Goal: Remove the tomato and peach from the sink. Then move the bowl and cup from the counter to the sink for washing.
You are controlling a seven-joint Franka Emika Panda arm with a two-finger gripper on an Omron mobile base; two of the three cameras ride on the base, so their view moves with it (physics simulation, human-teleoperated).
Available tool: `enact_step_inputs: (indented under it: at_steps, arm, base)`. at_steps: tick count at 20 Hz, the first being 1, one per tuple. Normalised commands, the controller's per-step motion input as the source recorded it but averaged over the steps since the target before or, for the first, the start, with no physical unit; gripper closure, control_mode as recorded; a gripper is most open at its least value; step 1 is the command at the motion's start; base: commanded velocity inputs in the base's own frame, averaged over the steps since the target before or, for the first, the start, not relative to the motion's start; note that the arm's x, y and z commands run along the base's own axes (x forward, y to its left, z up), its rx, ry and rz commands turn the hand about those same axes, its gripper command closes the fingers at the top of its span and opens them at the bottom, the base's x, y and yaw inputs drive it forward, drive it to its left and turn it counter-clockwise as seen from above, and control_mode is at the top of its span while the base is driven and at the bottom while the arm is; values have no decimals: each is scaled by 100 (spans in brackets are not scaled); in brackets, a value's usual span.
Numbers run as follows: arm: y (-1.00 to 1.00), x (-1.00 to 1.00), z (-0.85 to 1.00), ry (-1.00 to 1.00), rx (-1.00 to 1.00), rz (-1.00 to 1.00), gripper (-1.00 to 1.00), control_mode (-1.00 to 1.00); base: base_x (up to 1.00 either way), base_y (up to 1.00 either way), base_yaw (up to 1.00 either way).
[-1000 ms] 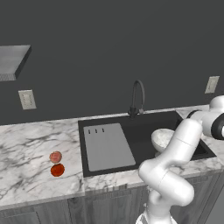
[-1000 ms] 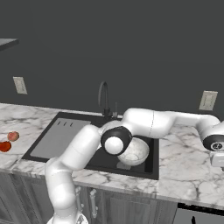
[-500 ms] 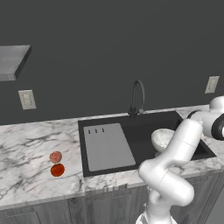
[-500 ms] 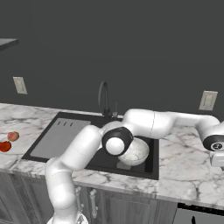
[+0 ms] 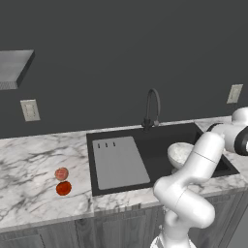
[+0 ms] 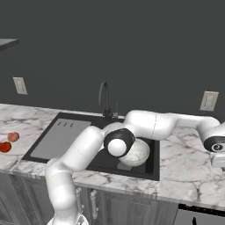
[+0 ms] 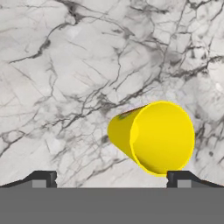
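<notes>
Hand (image 7: 112,177) wide apart, poised over cup (image 7: 153,136); cup sits right of centre in the hand view, on the marble counter (image 7: 57,78). Judged light, rigid, smooth-walled, likely slippery. Best hold: pinch across the rim wall, squarely.

A bright yellow plastic cup (image 7: 153,136) is showing against the white, grey-veined marble desk (image 7: 65,78). A black recessed sink (image 5: 160,145) is framing a pale speckled bowl (image 6: 136,154); a deep red tomato (image 5: 63,188) is glowing beside a pinkish peach (image 5: 61,174).
</notes>
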Motion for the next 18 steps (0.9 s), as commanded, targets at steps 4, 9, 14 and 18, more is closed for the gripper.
enact_step_inputs:
  at_steps: [4,9,14,18]
  arm:
    - [-3,8,-9,0,0,0,-100,-100]
    - [-4,6,-9,0,0,0,-100,-100]
    - [-6,5,-9,0,0,0,-100,-100]
    - [-8,6,-8,0,0,0,-100,-100]
  base:
    - [0,0,0]
    - [0,0,0]
    - [0,0,0]
    - [0,0,0]
